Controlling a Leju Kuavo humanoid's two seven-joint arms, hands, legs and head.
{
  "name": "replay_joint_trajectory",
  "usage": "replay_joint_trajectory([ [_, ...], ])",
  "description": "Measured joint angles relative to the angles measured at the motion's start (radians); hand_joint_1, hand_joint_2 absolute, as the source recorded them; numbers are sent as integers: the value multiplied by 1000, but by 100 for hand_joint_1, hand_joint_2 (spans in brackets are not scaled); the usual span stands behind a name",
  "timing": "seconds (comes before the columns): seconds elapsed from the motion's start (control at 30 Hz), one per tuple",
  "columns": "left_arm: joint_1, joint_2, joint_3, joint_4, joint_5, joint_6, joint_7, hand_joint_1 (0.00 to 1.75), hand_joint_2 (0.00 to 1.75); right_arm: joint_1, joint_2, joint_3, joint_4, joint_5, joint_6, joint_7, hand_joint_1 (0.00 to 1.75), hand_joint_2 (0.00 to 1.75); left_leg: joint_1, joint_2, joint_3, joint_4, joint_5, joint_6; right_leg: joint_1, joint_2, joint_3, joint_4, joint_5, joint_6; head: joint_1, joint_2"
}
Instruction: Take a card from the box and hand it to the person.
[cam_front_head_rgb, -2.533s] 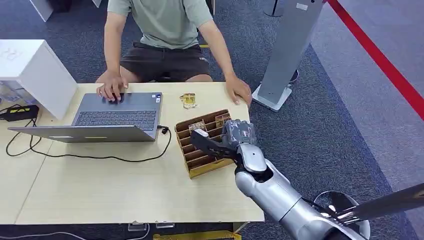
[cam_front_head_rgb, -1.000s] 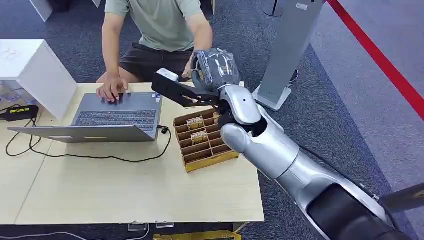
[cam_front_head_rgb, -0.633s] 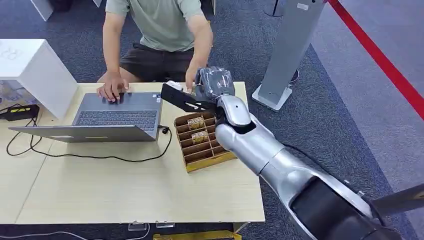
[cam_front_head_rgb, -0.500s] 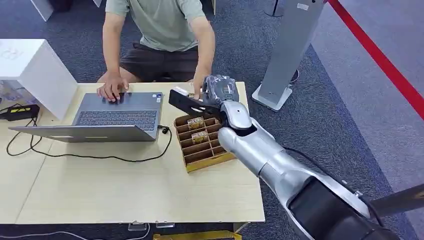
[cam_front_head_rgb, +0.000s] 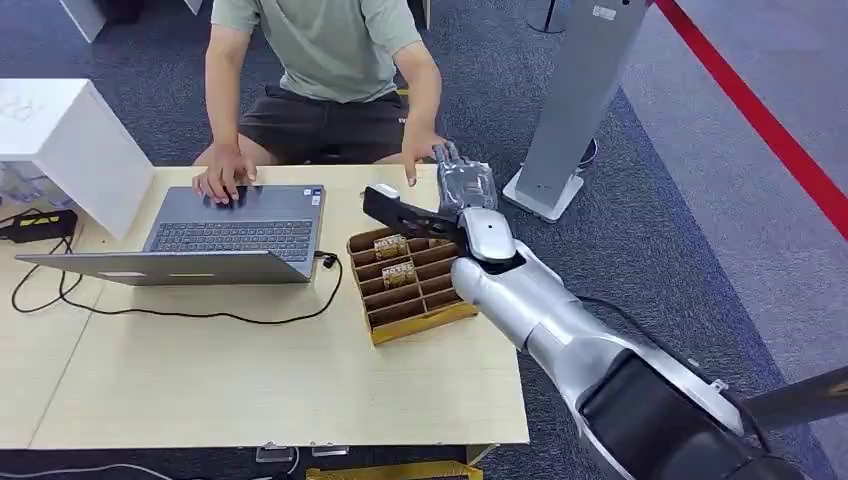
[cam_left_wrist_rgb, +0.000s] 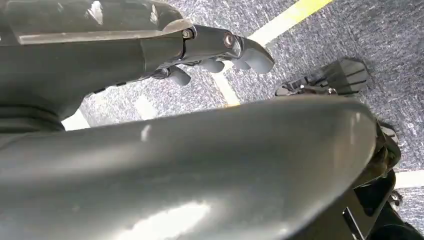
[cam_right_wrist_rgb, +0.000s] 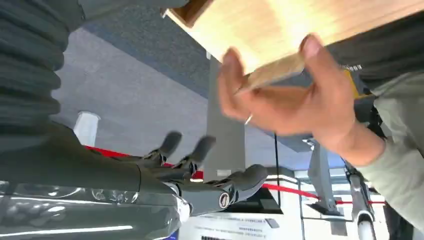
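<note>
right hand (cam_front_head_rgb: 462, 190): fingers apart, empty, above slotted brown wooden box (cam_front_head_rgb: 405, 282) | person's hand (cam_right_wrist_rgb: 285, 100) just beside it, far edge of tabletop (cam_front_head_rgb: 250, 380), likely taking card | remaining cards in box | left hand (cam_left_wrist_rgb: 220, 55): cannot tell

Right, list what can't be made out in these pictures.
- Print on the cards in the box: too small, head view.
- The person's hand: blurred.
</note>
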Motion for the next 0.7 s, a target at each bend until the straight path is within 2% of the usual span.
replay_joint_trajectory([
  [0.2, 5, 2, 0, 0, 16, 0, -6, 0, 0, -10, -24, -21, -144, 16, -2, 22, 0, 175, 0, 0, 0, 0, 0, 0, 0, 0, 0, 0, 0, 0, -3, 0],
  [0.27, 8, 3, 0, 0, 23, 2, -8, 0, 0, -9, -41, -31, -221, 18, 18, 43, 0, 175, 0, 0, 0, 0, 0, 0, 0, 0, 0, 0, 0, 0, -2, 0],
  [0.33, 14, 4, 0, 0, 36, 11, -15, 0, 0, 19, -74, -55, -363, -13, 51, 71, 0, 175, 0, 0, 0, 0, 0, 0, 0, 0, 0, 0, 0, 0, 0, 0],
  [0.43, 22, 5, 0, 0, 55, 19, -27, 0, 0, 76, -104, -79, -493, -75, 56, 64, 0, 175, 0, 0, 1, 0, 0, 0, 0, 0, 0, -1, 0, 0, -1, 0],
  [0.5, 31, 6, 1, 0, 67, 23, -40, 0, 0, 135, -132, -98, -585, -140, 41, 25, 0, 175, 0, 0, 1, 0, 0, 0, 0, -1, 0, -1, 0, 0, 0, 0],
  [0.6, 48, 11, 3, 0, 88, 26, -60, 0, 0, 252, -169, -130, -699, -266, -5, -79, 0, 175, 0, 0, 1, 0, -1, 0, 0, 0, 0, -1, 0, 0, 0, 0],
  [0.7, 62, 16, 6, 0, 103, 32, -78, 0, 0, 389, -207, -170, -792, -377, -63, -224, 0, 175, 0, 0, 1, 0, -1, 0, 0, -1, 0, -2, -1, 0, -2, 0],
])
